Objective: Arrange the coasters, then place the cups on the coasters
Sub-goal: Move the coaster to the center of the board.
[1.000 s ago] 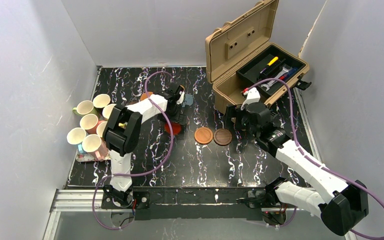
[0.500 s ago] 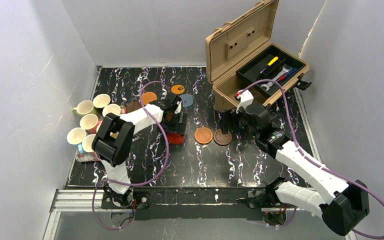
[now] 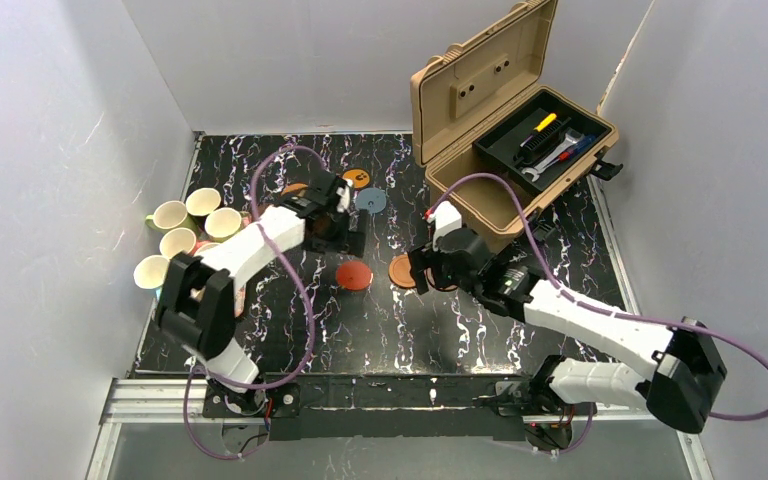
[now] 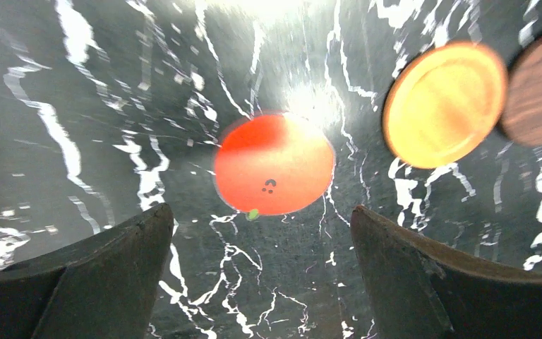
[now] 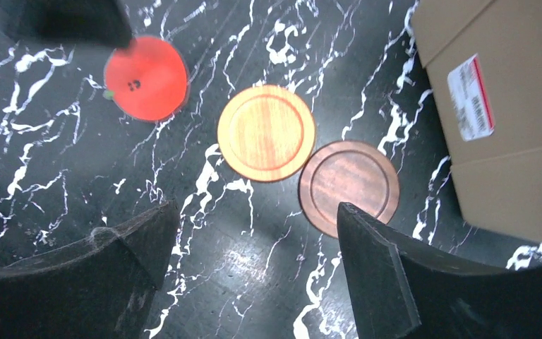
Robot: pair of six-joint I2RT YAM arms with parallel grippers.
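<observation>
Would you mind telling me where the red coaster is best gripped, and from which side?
Probably by opposite rim edges, from straight above: the red coaster lies flat and thin, apart from the orange-brown coaster, leaving its rim free.

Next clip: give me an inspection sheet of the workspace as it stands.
Surface: black marbled table, coasters lying flat on it.
Job's things: red coaster apart; orange-brown coaster and dark brown coaster side by side; cups clustered at the left edge, none on a coaster.
Clutter: open tan toolbox holding tools.
Grippers: left pincer open, empty; right pincer open, empty.
Cables: purple cables looping off both arms.
Surroundings: plain white walls.
</observation>
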